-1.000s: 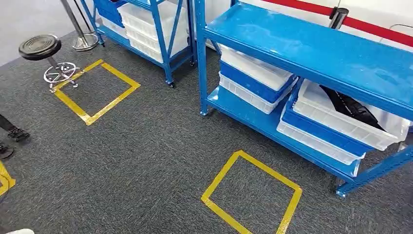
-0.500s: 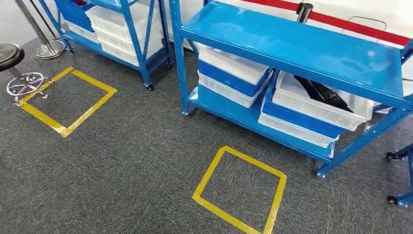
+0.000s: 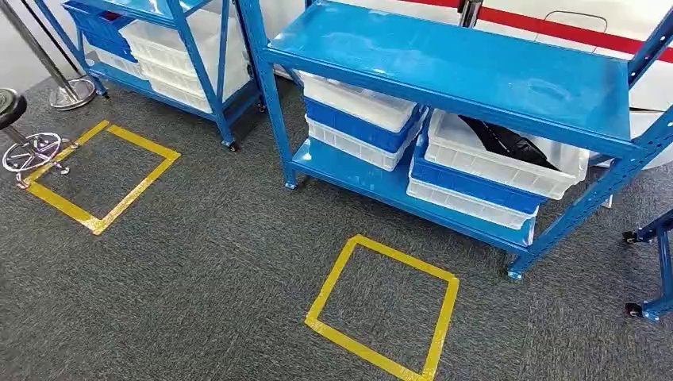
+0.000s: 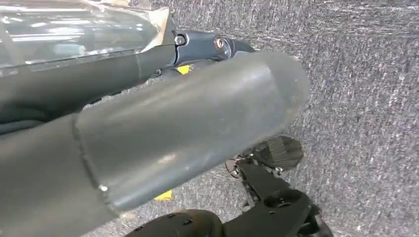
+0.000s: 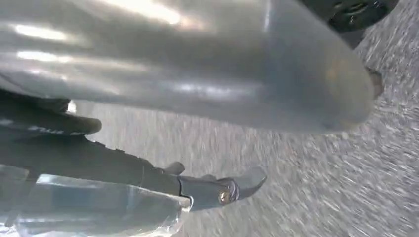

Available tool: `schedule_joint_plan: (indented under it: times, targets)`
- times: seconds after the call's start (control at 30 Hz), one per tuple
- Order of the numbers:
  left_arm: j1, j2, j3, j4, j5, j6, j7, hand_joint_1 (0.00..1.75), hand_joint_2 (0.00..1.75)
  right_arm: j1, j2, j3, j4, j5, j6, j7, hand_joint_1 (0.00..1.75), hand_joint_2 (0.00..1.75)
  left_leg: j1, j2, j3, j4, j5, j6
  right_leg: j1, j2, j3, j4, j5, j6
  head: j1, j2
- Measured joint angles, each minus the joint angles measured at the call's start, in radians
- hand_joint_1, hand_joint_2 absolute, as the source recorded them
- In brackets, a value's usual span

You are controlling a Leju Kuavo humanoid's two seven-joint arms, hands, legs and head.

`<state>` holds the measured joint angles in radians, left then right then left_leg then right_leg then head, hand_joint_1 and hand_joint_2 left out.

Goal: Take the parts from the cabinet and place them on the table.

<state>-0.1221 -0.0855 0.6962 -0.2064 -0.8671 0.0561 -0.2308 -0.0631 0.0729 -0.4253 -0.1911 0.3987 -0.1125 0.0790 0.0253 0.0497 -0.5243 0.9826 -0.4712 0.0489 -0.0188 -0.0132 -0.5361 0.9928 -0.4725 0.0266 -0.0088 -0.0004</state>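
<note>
Grey carpet w/ blue rack, no legible labels; hands open and empty.

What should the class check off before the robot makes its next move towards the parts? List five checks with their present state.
1. Parts located: ok. The black parts lie in the top white bin on the lower shelf of the blue rack.
2. Robot on the yellow tape square: not ok, it lies ahead on the carpet.
3. Left robot hand empty: ok.
4. Right robot hand empty: ok.
5. Where the table stands: cannot tell.
</note>
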Motion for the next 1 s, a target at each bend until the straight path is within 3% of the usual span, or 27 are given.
schedule_joint_plan:
  times: [0.13,0.17,0.27,0.33,1.0]
  targets:
    - [-0.001,-0.003,0.0,0.0,-0.003,0.002,-0.003,0.0,0.0,-0.002,0.0,0.012,0.0,0.011,-0.006,-0.007,0.0,0.0,0.004,0.0,0.0,-0.003,0.002,-0.006,0.006,0.0,0.0,0.0,0.0,-0.008,0.001,0.0]
    - [-0.001,-0.004,0.0,0.0,-0.003,0.003,-0.005,0.0,0.0,-0.001,0.0,0.014,0.0,0.013,-0.009,-0.008,0.0,0.0,0.004,0.0,0.0,-0.003,0.002,-0.011,0.007,0.0,0.0,0.0,0.0,-0.009,0.001,0.0]
    - [-0.001,-0.005,0.0,0.0,-0.004,0.005,-0.011,0.0,0.0,0.0,-0.001,0.019,0.0,0.024,-0.011,-0.01,0.0,0.0,0.008,0.0,0.0,-0.006,0.003,-0.049,0.009,0.0,-0.002,0.001,0.001,-0.011,0.001,0.0]
    - [0.0,-0.006,0.0,0.0,-0.004,0.005,-0.014,0.0,0.0,0.001,-0.001,0.024,0.0,0.033,-0.011,-0.01,0.0,0.0,0.008,0.0,0.0,-0.006,0.002,-0.055,0.009,0.0,-0.002,0.001,0.001,-0.011,0.002,0.0]
    - [0.0,-0.006,0.001,0.0,-0.002,0.008,-0.024,0.0,0.0,0.001,0.0,0.033,0.0,0.051,-0.012,-0.011,0.0,0.0,-0.003,0.0,-0.001,-0.002,0.001,-0.055,0.001,-0.001,-0.002,0.001,0.002,-0.01,0.002,0.0]
